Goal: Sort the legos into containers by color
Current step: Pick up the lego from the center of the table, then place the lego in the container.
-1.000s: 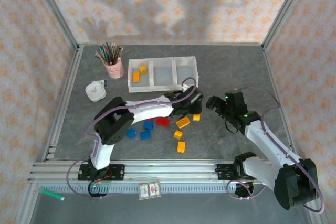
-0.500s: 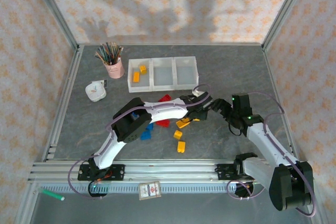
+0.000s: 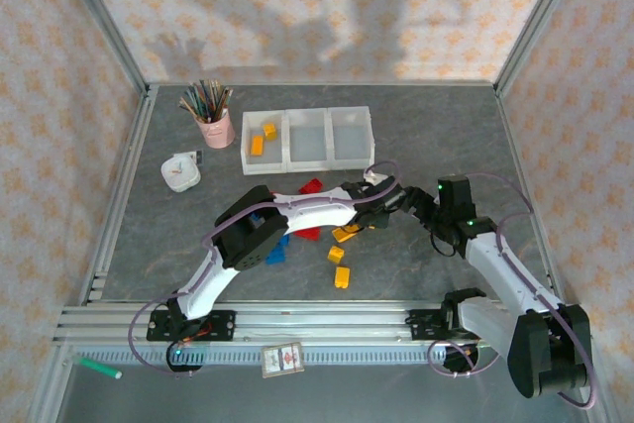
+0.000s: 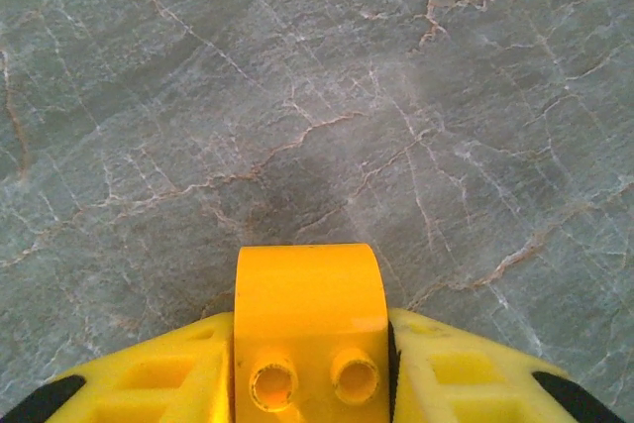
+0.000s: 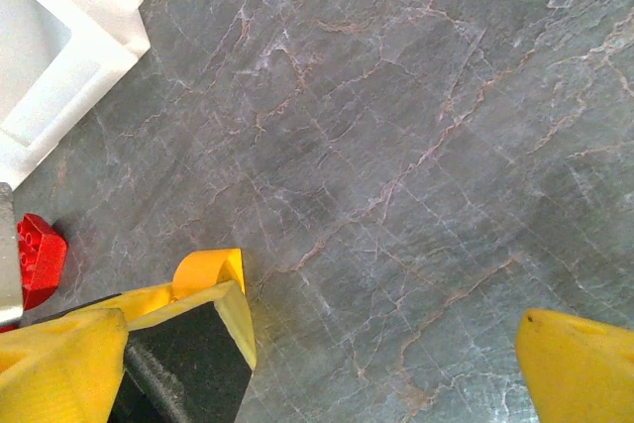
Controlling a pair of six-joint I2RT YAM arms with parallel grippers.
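left gripper (image 4: 310, 336) is clamped on a yellow brick (image 4: 310, 284) near the middle of the table (image 3: 446, 126); right gripper (image 3: 420, 202) sits wide open beside it; brick looks light, hard, slick plastic, so I'd pinch its flat sides

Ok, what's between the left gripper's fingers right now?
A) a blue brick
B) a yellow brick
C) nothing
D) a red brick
B: the left wrist view shows a yellow brick sitting tight between the left gripper's two yellow fingers, above the grey table.
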